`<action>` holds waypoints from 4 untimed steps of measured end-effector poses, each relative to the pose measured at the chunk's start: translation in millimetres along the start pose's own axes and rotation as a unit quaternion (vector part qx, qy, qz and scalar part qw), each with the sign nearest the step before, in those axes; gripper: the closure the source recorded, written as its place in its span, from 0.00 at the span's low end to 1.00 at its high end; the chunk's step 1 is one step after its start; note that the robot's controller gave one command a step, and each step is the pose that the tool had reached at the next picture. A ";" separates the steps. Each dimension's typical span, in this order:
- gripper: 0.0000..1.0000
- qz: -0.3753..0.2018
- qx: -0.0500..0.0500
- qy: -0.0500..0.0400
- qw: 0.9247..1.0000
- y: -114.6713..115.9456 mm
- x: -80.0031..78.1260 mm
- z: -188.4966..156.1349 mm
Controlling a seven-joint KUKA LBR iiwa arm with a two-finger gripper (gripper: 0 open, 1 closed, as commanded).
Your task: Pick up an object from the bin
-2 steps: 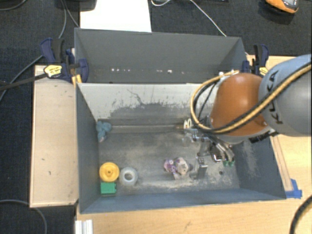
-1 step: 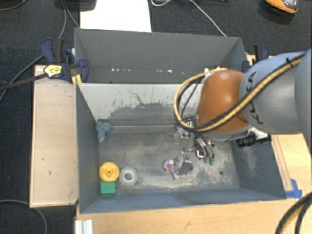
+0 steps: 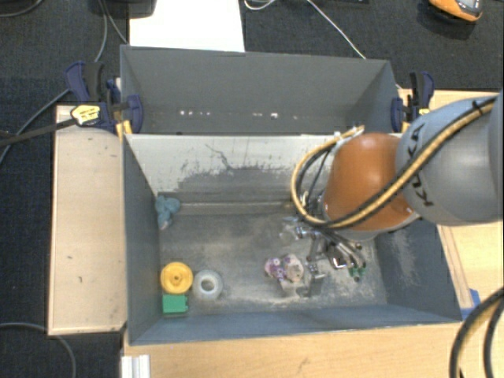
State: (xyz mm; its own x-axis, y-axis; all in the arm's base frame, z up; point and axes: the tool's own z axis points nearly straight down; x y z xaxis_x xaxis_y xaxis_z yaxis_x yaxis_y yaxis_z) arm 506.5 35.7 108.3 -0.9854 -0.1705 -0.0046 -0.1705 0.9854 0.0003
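**Asker:** Where are you?

**Arm:** My gripper is low in the bin, close to the floor, toward the near edge and nearer the right wall than the left. I cannot tell whether it is open or closed. My orange wrist cover hangs above it.

**Asker:** What lies nearest?

**Arm:** A small purple-and-white thing sits just beside the gripper, on the side toward the left wall. I cannot tell if we are touching. A scrap of green shows on the other side.

**Asker:** And further out?

**Arm:** Well apart, by the near-left corner, are a clear ring, a yellow round piece and a green block right against it. A blue-grey lump rests at the left wall, further back.

**Asker:** How far along is the pick?

**Arm:** I judge I am at grasping height, likely for the purple-and-white thing. Nothing is visibly held or lifted, so the grip and the lift are still to do.
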 end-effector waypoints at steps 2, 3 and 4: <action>0.00 0.068 0.000 0.002 0.998 -17.7 2.1 20.4; 0.00 -0.063 -0.001 0.002 0.998 -18.2 8.6 28.7; 0.00 -0.031 -0.001 0.002 1.000 -19.5 8.3 29.8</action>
State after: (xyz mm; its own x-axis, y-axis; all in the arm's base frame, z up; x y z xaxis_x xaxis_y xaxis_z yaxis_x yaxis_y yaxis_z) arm 501.8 15.0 78.4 -0.9730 -0.2307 -0.0011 -0.2307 0.9730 0.0022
